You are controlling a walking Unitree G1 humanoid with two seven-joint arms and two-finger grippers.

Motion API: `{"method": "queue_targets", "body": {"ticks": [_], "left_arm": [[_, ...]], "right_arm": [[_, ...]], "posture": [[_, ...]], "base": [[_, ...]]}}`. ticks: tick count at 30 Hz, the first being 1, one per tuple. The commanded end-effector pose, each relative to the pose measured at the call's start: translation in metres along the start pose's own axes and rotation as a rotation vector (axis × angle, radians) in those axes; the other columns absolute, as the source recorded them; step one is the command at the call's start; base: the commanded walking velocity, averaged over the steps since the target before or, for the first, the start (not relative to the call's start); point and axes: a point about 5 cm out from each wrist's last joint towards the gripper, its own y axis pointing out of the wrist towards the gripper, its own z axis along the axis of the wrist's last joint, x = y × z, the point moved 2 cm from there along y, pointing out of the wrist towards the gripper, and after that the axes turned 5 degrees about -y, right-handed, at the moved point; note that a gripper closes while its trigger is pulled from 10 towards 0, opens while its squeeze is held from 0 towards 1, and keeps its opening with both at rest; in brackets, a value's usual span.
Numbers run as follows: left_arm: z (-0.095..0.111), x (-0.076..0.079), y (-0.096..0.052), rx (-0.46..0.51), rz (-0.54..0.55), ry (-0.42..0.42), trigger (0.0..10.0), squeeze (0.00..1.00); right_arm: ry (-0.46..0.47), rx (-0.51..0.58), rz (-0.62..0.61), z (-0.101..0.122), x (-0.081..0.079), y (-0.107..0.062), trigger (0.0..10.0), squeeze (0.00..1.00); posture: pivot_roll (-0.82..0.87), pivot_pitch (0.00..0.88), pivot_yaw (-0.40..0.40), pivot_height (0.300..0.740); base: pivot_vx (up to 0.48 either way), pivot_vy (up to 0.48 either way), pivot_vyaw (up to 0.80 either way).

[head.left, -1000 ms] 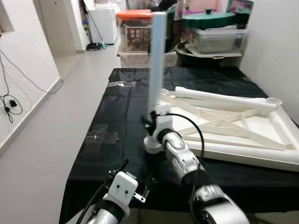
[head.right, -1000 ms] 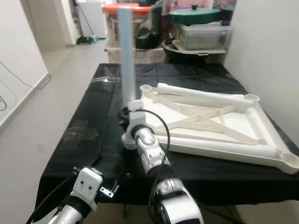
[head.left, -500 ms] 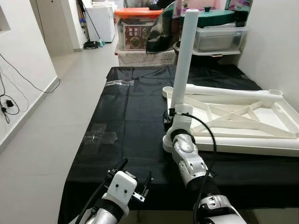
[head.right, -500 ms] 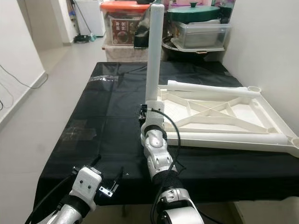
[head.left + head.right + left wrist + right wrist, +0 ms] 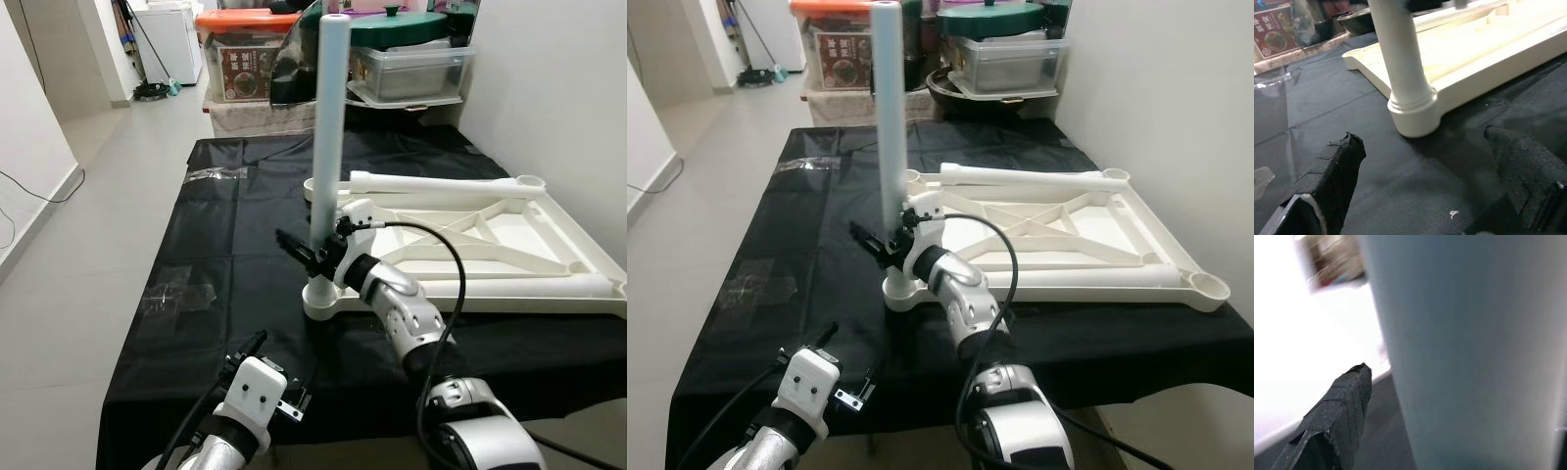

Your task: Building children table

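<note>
At the tabletop's [image 5: 470, 245] nine o'clock corner, the upright leg [image 5: 328, 147] has the right gripper [image 5: 312, 253] open around it low down; the left gripper [image 5: 269, 377] is held open. The leg is judged stiff, light and smooth.

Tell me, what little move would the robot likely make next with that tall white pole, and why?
Probably a slight turn or downward press of the table leg by the right gripper, which is open around it low down. The leg stands upright in the corner socket of the upturned white tabletop, so seating it firmly seems the remaining step. The left gripper waits open nearby.
</note>
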Motion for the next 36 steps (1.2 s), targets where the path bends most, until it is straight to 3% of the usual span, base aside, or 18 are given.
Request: {"method": "queue_targets", "body": {"ticks": [1,3,9,17,18,23,31,32,33,34,35,36], "left_arm": [[-0.004,0.000,-0.001,-0.019,-0.005,-0.008,10.0,0.00],[-0.004,0.000,-0.001,-0.019,-0.005,-0.008,10.0,0.00],[-0.003,0.001,-0.002,-0.019,-0.004,-0.007,10.0,0.00],[-0.002,0.001,-0.003,-0.017,-0.003,-0.008,10.0,0.00],[-0.002,0.002,-0.003,-0.018,-0.003,-0.009,10.0,0.00],[-0.002,0.002,-0.003,-0.020,-0.004,-0.011,10.0,0.00],[-0.003,0.002,-0.003,-0.020,-0.004,-0.010,10.0,0.00],[-0.003,0.001,-0.003,-0.019,-0.004,-0.010,10.0,0.00],[-0.003,0.001,-0.003,-0.019,-0.004,-0.010,10.0,0.00],[-0.003,0.002,-0.003,-0.020,-0.004,-0.010,10.0,0.00],[-0.004,0.002,-0.003,-0.020,-0.004,-0.010,10.0,0.00],[-0.004,0.002,-0.003,-0.020,-0.004,-0.010,10.0,0.00]], "right_arm": [[0.015,-0.041,0.227,-0.005,-0.021,0.009,10.0,0.00],[0.015,-0.041,0.227,-0.005,-0.021,0.009,10.0,0.00],[-0.020,-0.148,0.490,-0.008,-0.034,0.010,10.0,0.00],[-0.039,-0.167,0.603,-0.004,-0.040,0.012,10.0,0.00],[-0.039,-0.167,0.628,-0.003,-0.043,0.013,0.0,0.00],[-0.020,-0.144,0.664,-0.003,-0.047,0.015,0.0,0.00],[-0.039,-0.111,0.561,-0.013,-0.043,0.013,0.0,0.00],[-0.049,-0.098,0.464,-0.013,-0.038,0.016,0.0,0.00],[-0.049,-0.098,0.464,-0.013,-0.038,0.016,0.0,0.00],[-0.062,-0.078,0.255,-0.013,-0.025,0.021,0.0,0.00],[-0.064,-0.070,0.166,-0.013,-0.019,0.023,0.0,0.00],[-0.064,-0.070,0.166,-0.013,-0.019,0.023,0.0,0.00]], "posture": [[0.02,0.000,-0.012,0.740],[0.02,0.000,-0.012,0.740],[0.03,0.000,-0.016,0.740],[0.04,0.000,-0.014,0.740],[0.04,0.000,-0.013,0.740],[0.04,0.000,-0.013,0.740],[0.04,0.000,-0.013,0.740],[0.04,0.000,-0.013,0.740],[0.04,0.000,-0.013,0.740],[0.03,0.000,-0.016,0.740],[0.03,0.000,-0.016,0.740],[0.03,0.000,-0.016,0.740]], "base": [[0.000,0.000,0.00],[0.000,0.000,0.00],[0.000,0.000,0.00],[0.000,0.000,0.00],[0.000,0.000,0.00],[0.000,0.000,0.00],[0.000,0.000,0.00],[0.000,0.000,0.00],[0.000,0.000,0.00],[0.000,0.000,0.00],[0.000,0.000,0.00],[0.000,0.000,0.00]]}}
